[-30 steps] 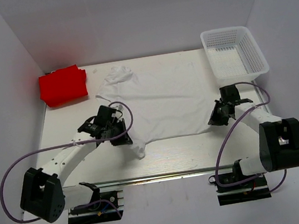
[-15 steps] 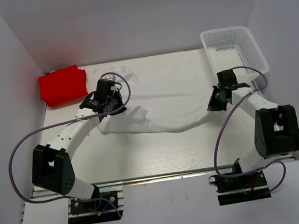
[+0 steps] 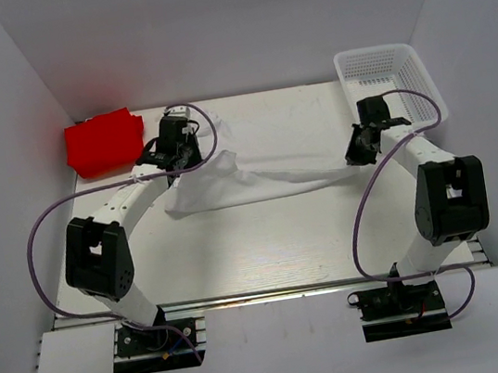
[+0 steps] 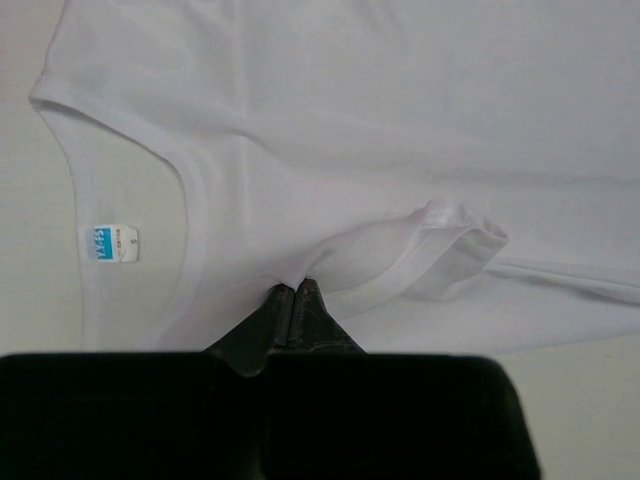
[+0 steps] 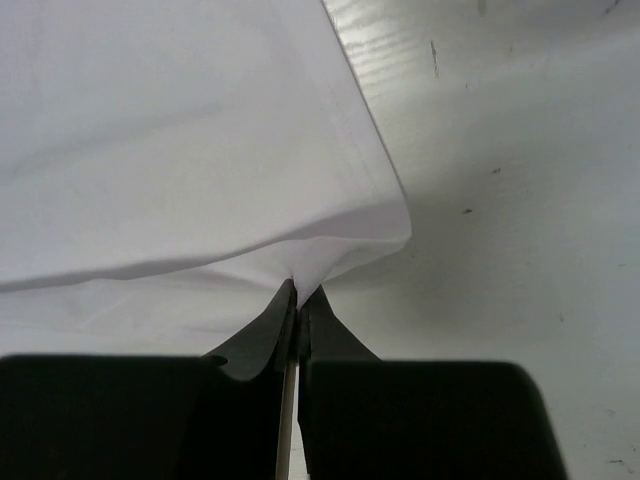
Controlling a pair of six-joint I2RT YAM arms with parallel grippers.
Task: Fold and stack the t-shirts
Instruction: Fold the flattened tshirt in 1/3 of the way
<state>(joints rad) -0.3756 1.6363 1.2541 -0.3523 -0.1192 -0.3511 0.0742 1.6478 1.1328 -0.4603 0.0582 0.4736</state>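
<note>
White t-shirt [image 3: 249, 185] lies across the middle of the bench [image 3: 268, 249] with its far part still flat and its near side lifted partway over in a long band, wider at its left end and tapering toward the right. Each end is held by one arm.

Left claw [image 4: 295, 290]: fingers pressed together on a pinch of white fabric just below the neckline. The collar curve and a small blue-printed label [image 4: 110, 243] show on the left of its wrist view (label text too small to read). A folded hem edge bunches just right of the pinch.

Right claw [image 5: 298, 290]: closed tight on a corner of the shirt's edge. That corner sits raised, with shadow on the bench under it.

Red t-shirt [image 3: 105, 142]: folded, at the far left corner of the bench, apart from the white one.

White mesh basket [image 3: 429, 84]: far right corner, just beyond the right claw.
</note>
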